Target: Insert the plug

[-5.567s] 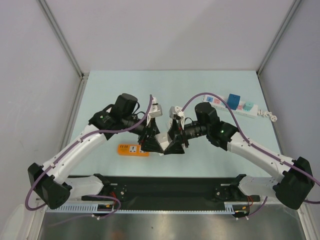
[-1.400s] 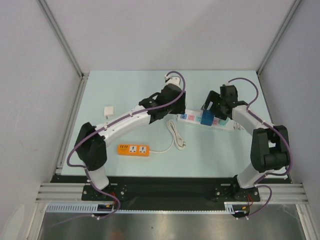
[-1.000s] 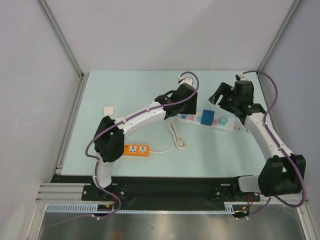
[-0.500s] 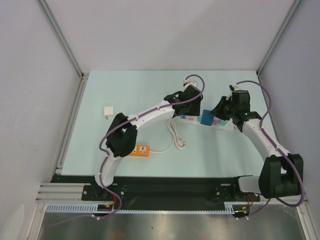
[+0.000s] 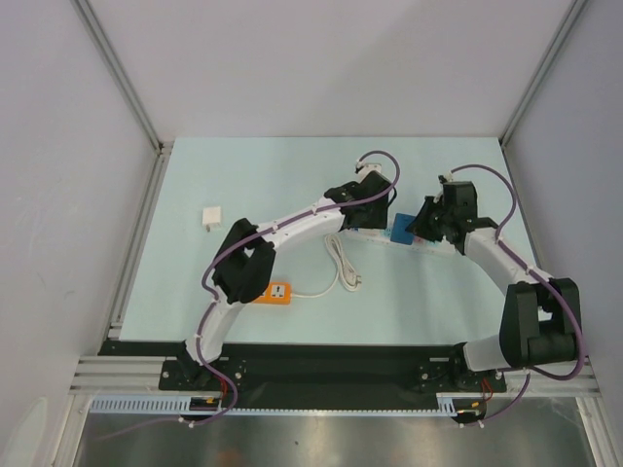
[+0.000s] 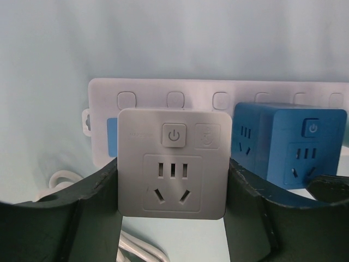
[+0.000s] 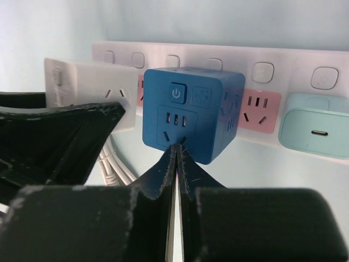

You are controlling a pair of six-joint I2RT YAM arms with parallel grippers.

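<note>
The blue cube-shaped plug (image 5: pixel 401 232) (image 6: pixel 286 147) (image 7: pixel 191 112) stands on the white power strip (image 6: pixel 218 90) (image 7: pixel 289 60), just right of a white cube socket (image 6: pixel 172 164) (image 7: pixel 92 90). My right gripper (image 7: pixel 177 148) (image 5: pixel 420 228) is shut and empty, its joined tips touching the plug's near face. My left gripper (image 6: pixel 172 180) (image 5: pixel 376 216) is shut on the white cube, one finger on each side. I cannot tell how deep the plug sits in the strip.
On the strip to the right of the plug are a pink socket (image 7: pixel 260 109) and a mint charger (image 7: pixel 316 125). A coiled white cable (image 5: pixel 343 265) lies in front. An orange power strip (image 5: pixel 279 291) and a small white square block (image 5: pixel 210 217) lie to the left.
My right gripper has gone from open to shut and come down with its tips against the blue plug. The left gripper has brought the white cube over to the strip.
</note>
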